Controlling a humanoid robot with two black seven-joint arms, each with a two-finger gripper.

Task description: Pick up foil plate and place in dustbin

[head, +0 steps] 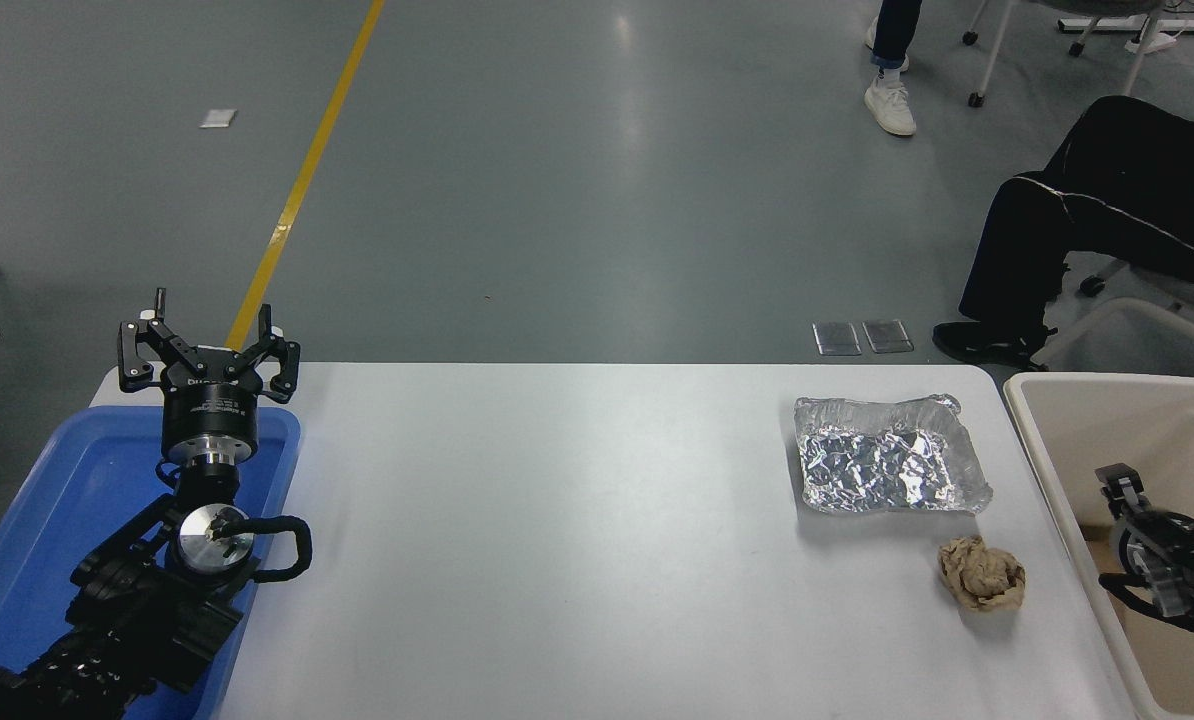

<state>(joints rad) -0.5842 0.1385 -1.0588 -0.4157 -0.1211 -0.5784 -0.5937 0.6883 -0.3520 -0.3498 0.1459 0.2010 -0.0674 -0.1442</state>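
The foil plate (892,455), a crinkled silver tray with a raised rim, lies flat on the white table (557,520) at its right side. The beige dustbin (1052,470) stands just off the table's right edge. My right gripper (1122,492) comes in from the right edge and hangs over the dustbin's inside, apart from the foil plate and to its right; only part of it shows. My left gripper (207,355) is parked at the lower left above the blue tray, jaws spread and empty.
A crumpled brown paper ball (982,572) lies just in front of the foil plate. A blue tray (47,520) sits at the table's left end. A seated person's black trouser legs (1057,230) are beyond the far right corner.
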